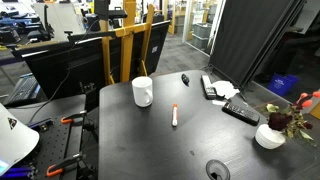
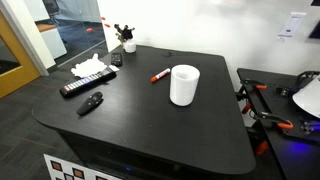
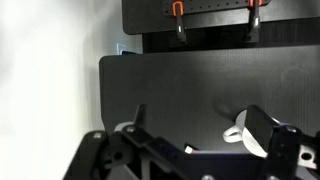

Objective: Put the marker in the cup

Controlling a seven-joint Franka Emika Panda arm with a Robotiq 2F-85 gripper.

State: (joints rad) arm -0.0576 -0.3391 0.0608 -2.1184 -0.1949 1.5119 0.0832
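— Markers on the table (image 1: 130, 140), how many?

— One only. The marker (image 1: 174, 116) (image 2: 160, 76), short and slim, white with red-orange, lying flat on the dark top in both exterior views. Outside the cup (image 1: 142, 91) (image 2: 183, 85), near it, not touching it.

— And cups?

— Also one. White, plain, standing upright, mouth turned upward.

— Other things, counted please.

— One long black remote (image 1: 240, 111), lying flat. One small black object (image 1: 185, 79), apart from the marker and from the cup. One crumpled white paper (image 1: 224, 89), and just beside it one flat dark device (image 1: 210, 87). One white pot (image 1: 270, 135) with dark flowers, near a corner of the table. Five single things, then, none touching the cup. Also two orange clamps (image 3: 178, 12) at the top of the wrist view, on a dark panel beyond the table edge.

— The pincer?

— One gripper (image 3: 200, 135), seen in the wrist view, entering from the bottom edge. Two fingers (image 3: 137, 118), spread wide apart, holding nothing. Dark table top showing in the gap between them. Beside one finger a small white shape, mostly hidden; cannot tell what.

— So the marker not held?

— Not held, and not in the cup. Resting flat on the table, close to the cup.
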